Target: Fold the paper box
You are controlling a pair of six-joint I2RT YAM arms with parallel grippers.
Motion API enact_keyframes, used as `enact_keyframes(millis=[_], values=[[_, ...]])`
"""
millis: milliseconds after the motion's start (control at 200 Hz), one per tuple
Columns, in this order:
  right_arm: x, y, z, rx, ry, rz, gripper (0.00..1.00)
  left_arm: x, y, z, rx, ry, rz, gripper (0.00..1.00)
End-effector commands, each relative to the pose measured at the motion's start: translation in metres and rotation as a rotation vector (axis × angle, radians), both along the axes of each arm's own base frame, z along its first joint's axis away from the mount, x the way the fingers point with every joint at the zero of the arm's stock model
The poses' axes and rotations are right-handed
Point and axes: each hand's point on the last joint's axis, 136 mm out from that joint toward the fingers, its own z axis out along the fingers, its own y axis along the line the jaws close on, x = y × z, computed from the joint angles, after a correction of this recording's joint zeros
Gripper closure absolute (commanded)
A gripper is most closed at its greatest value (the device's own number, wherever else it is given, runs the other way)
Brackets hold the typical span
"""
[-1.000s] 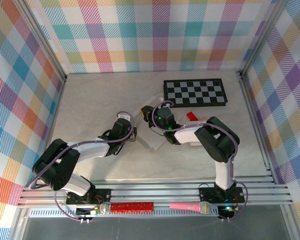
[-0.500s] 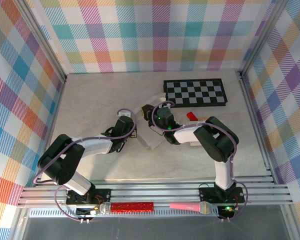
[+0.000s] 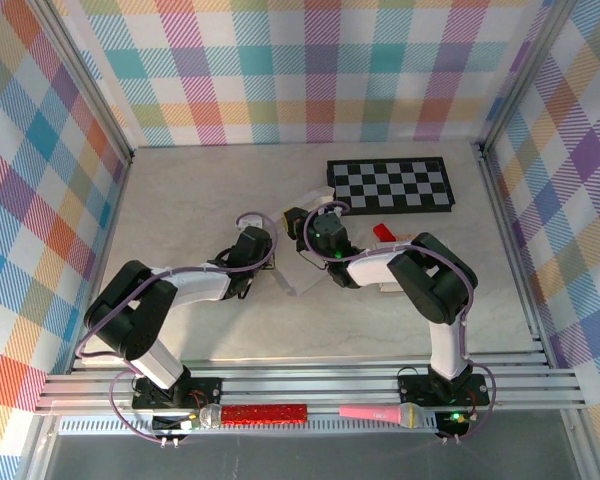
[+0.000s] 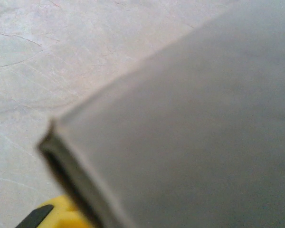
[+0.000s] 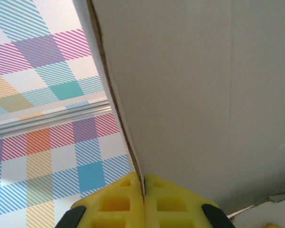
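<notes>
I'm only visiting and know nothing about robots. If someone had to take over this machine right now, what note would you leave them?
Right hand: shut, pinching the edge of a raised panel of the paper box.
Left hand: close against another panel from the left side; whether it grips the panel cannot be told.
Box: mid-table, between the two arms, on the near side of the checkered board.
Done: one panel is lifted and gripped.
Left: the box is not yet in a box shape, so the panels probably need folding up and tucking in.
</notes>
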Motion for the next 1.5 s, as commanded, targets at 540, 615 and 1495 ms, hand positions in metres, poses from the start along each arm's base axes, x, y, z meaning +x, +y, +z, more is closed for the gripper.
enact_keyframes(millis=[540, 615, 1495], values=[[-0.055, 0.039, -0.050, -0.085, 0.210, 0.204, 1.00, 0.033, -0.025, 0.048, -0.126, -0.090, 0.058, 1.00], [-0.056, 0.036, -0.049, -0.092, 0.225, 0.194, 0.95, 0.032, -0.022, 0.054, -0.116, -0.072, 0.067, 1.00], [-0.074, -0.071, 0.104, -0.523, 0.131, 0.238, 0.22, -0.039, 0.036, 0.073, -0.212, 0.453, -0.103, 1.00]])
